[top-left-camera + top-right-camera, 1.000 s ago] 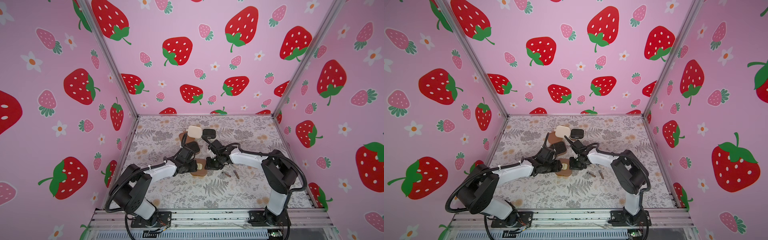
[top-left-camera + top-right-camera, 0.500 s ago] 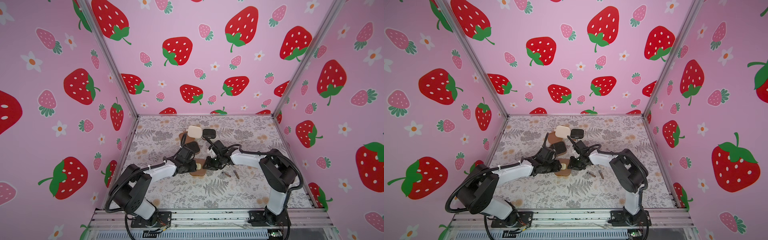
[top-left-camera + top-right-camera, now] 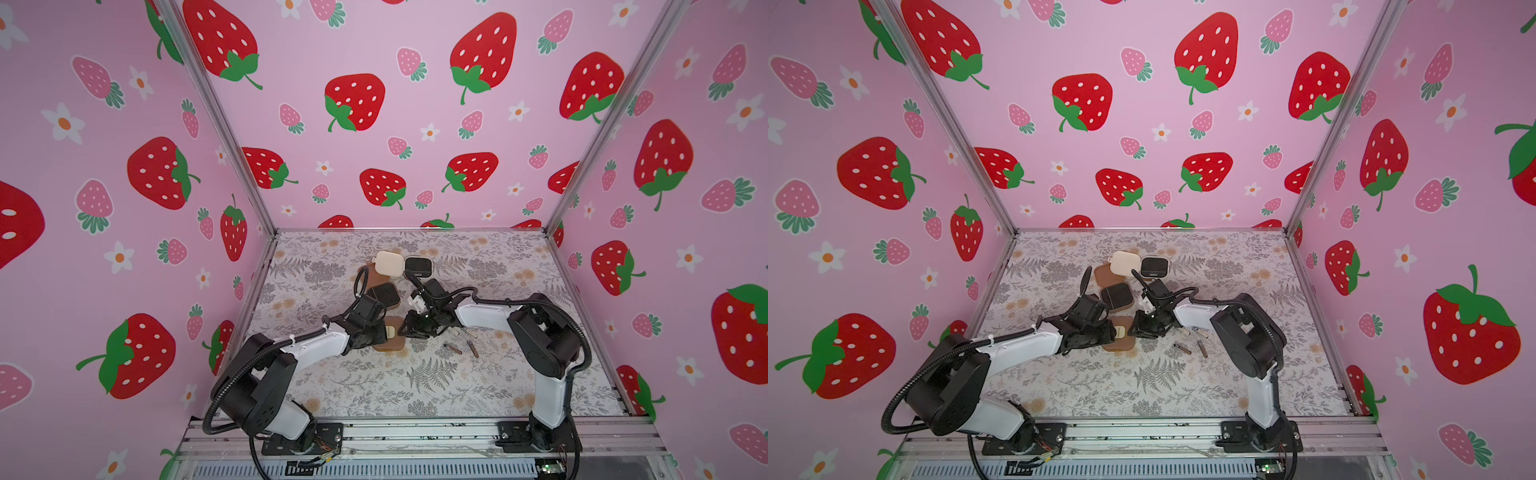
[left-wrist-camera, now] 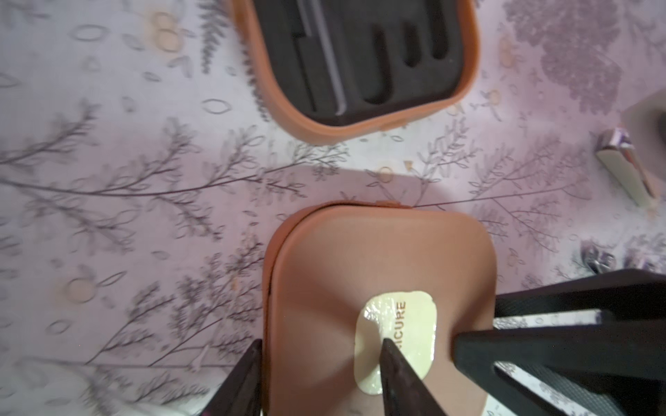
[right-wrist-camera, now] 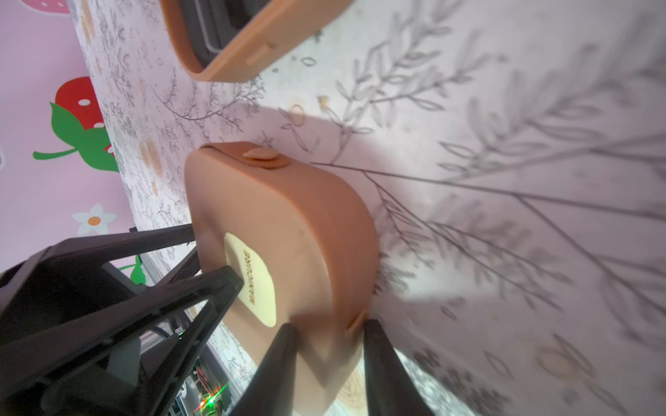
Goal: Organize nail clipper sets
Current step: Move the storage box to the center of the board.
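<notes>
A closed brown case [image 3: 392, 340] with a cream patch lies flat mid-table. My left gripper [image 4: 320, 374] is shut on its left part: one finger sits against the side wall, the other presses on the patch [image 4: 396, 324]. My right gripper [image 5: 329, 360] is part open around the opposite rim by a small tab, one finger over the lid, one beside the edge. Behind lie an open brown case [image 3: 385, 294] with black slotted insides and an open cream case [image 3: 390, 263]. Slim metal tools [image 3: 453, 348] lie loose to the right.
The floral mat [image 3: 415, 386] is bare toward the front rail. Pink strawberry walls close in the left, back and right sides. More loose tools [image 3: 1200, 332] lie right beside my right forearm. The open cases crowd the middle back.
My left jaws have narrowed onto the closed brown case. The right jaws have widened a touch, and the right wrist has edged slightly left. The case has slid a little left.
</notes>
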